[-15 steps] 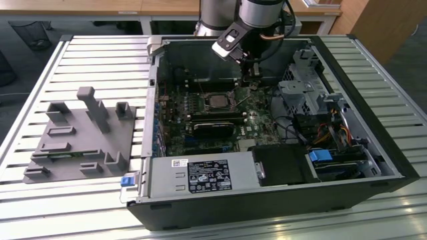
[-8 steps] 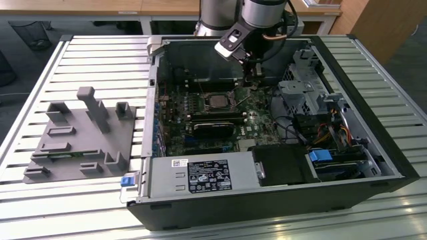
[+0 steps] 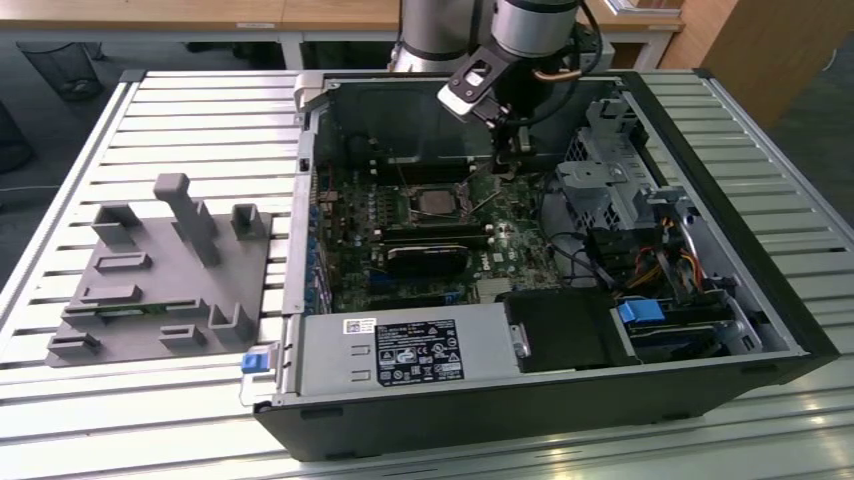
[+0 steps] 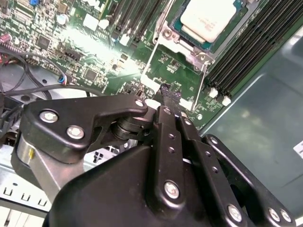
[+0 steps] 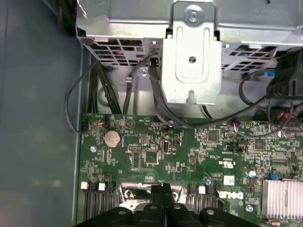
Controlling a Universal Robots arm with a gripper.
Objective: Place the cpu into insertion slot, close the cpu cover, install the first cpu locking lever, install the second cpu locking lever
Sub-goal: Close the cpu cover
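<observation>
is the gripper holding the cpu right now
No, in the second wrist view the cpu lies in the insertion slot, well apart from the tips of the gripper.

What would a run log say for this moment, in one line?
cpu: seated in insertion slot | cpu cover: open | gripper: jaws together, at cover edge

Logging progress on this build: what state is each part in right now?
insertion slot: holds the cpu.
cpu: seated, top uncovered.
cpu cover: swung open, off the cpu.
pincer: shut, tips at the cover's free edge.
computer case: lying flat, side open.
</observation>
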